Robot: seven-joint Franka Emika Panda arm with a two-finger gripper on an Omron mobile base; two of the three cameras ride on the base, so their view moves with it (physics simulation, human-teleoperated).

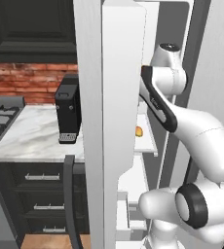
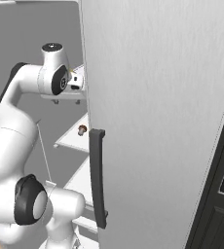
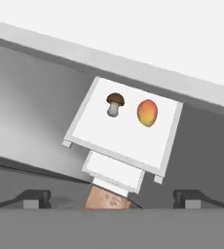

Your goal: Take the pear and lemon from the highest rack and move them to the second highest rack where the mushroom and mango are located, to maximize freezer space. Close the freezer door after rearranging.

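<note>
— How does the tall light-grey freezer door [image 2: 158,112] handle?

— Heavy and stiff, I'd judge; swing it by the long dark-grey bar handle [image 2: 98,177]. It stands open, the white shelf [image 3: 94,121] below the hand.

— And the small orange-yellow mango [image 3: 147,112]?

— On that shelf beside the brown-capped mushroom [image 3: 114,103]. Probably light, smooth, slightly slippery; take it across its middle.

— The gripper [image 3: 112,197]?

— Fingers [image 3: 33,197] spread wide, holding nothing.

Red brick wall [image 1: 31,80] behind a marble tabletop [image 1: 33,136] carrying a black coffee machine [image 1: 67,108], dark drawers [image 1: 41,194] below
</note>
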